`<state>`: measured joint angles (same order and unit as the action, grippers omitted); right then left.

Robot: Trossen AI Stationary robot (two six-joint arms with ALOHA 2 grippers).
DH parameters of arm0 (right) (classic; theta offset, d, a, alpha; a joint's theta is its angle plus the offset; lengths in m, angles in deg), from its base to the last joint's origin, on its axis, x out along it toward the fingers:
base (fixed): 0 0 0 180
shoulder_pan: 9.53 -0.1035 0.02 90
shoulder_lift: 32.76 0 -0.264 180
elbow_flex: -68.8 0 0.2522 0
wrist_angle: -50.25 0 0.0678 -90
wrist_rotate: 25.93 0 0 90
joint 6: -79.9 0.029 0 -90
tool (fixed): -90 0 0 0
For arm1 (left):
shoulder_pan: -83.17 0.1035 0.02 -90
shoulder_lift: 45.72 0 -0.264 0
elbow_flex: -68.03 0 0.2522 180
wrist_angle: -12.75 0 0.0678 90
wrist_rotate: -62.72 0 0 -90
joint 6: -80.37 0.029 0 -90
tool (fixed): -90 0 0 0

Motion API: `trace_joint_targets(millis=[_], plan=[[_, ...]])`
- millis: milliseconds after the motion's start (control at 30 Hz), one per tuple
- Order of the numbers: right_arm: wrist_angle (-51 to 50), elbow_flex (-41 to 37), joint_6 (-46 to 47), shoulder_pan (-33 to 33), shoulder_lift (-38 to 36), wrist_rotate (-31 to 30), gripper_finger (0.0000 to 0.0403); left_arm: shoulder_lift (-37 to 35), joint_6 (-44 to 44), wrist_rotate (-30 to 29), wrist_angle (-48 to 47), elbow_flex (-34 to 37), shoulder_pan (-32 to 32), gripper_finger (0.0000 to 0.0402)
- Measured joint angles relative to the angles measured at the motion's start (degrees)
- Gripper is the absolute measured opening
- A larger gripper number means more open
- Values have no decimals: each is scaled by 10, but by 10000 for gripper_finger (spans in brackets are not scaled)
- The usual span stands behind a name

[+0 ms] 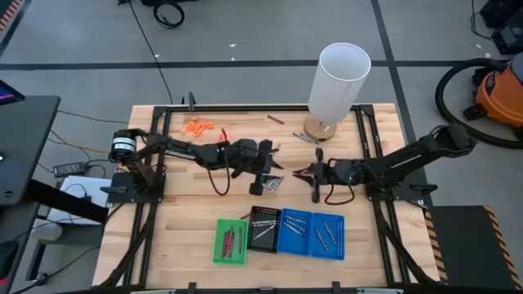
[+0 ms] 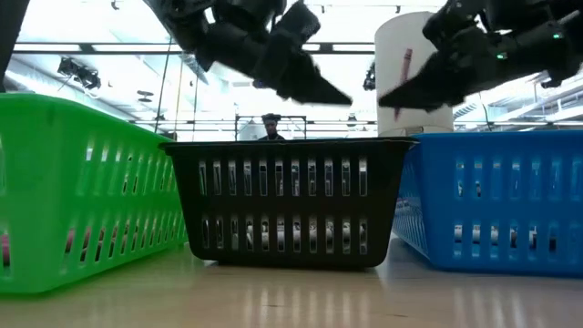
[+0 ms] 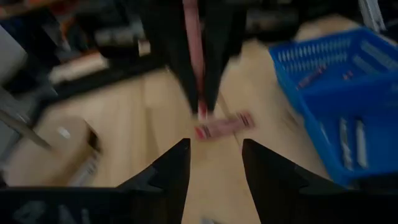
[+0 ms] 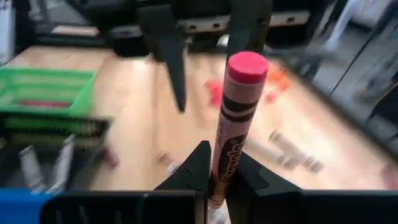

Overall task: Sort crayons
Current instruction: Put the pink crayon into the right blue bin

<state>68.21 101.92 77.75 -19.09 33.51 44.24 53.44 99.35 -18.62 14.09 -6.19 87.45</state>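
Observation:
My right gripper (image 4: 219,163) hangs above the table's middle (image 1: 302,172), shut on a pink-red crayon (image 4: 239,99). My left gripper (image 3: 214,165) faces it from the left (image 1: 276,167), open, with nothing between its fingers. In the low view both grippers (image 2: 314,84) (image 2: 410,87) hover above the trays. A second red crayon (image 3: 224,126) lies flat on the wood below them. Silvery crayons (image 1: 274,186) lie in a small heap by the left gripper. More crayons lie in the green tray (image 1: 230,241), the black tray (image 1: 263,229) and the two blue trays (image 1: 296,231) (image 1: 329,237). My right gripper pinches the pink-red crayon's lower part (image 4: 231,146) between its two fingers. The fingers come nearly level from the table's right and lie across the crayon. The crayon stands about upright, flat end (image 4: 247,65) up, lifted clear of the table.
A tall white cylinder (image 1: 339,82) stands at the far right of the table, with loose crayons (image 1: 306,137) by its base. Tiny orange bits (image 1: 198,126) lie at the far left. A dark maroon crayon (image 1: 275,119) lies near the far edge.

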Motion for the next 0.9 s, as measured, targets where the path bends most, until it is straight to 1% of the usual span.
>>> trace_joint_targets(millis=[67, 167, 267, 367, 500, 767, 900], plan=[[-45, 0, 43, -15, -11, 11, 37, 0, -15, 0, -8, 17, -6, 157], [-90, 0, 114, -34, -31, 56, 37, 0, -25, -6, 15, 47, -23, 157], [-124, 0, 182, -49, -49, 93, 37, -2, -24, -31, 66, 83, -41, 157], [-163, 0, 251, -60, -66, 121, 37, -2, -16, -58, 140, 120, -52, 157], [-200, 0, 354, -76, -79, 157, 38, -2, -20, -65, 199, 154, -55, 157], [-236, 9, 561, -134, -82, 237, 38, -2, -49, -67, 220, 177, -77, 157], [-263, 15, 659, -171, -82, 241, 38, -2, -60, -82, 220, 177, -96, 157]])
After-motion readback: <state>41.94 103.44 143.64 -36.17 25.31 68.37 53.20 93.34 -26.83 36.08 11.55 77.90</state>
